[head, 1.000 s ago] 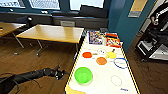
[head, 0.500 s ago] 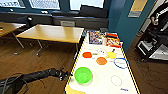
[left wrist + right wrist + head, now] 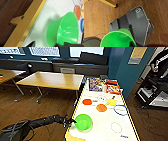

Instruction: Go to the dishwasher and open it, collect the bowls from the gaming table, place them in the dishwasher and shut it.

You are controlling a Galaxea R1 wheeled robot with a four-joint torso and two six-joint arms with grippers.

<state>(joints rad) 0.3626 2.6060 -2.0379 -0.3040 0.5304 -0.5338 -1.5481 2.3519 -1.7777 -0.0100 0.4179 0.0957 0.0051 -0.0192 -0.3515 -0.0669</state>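
A lime green bowl stands near the front left corner of the white, yellow-edged gaming table. My left gripper reaches in from the left to that bowl's rim. It is open, and the left wrist view shows the green bowl close beside it on the dotted tabletop. Further back lie two orange bowls, a yellow bowl and a blue-rimmed bowl. A second green bowl hangs above the wooden floor in the right wrist view, held by my right gripper. The dishwasher is out of view.
Colourful books or boxes lie at the table's far end. A wooden-topped table stands to the left across open wood floor. A blue wall and a dark wheeled rack stand on the right.
My left arm has stretched to the right, from beside the table's edge up to the green bowl's rim. The bowls have not moved.
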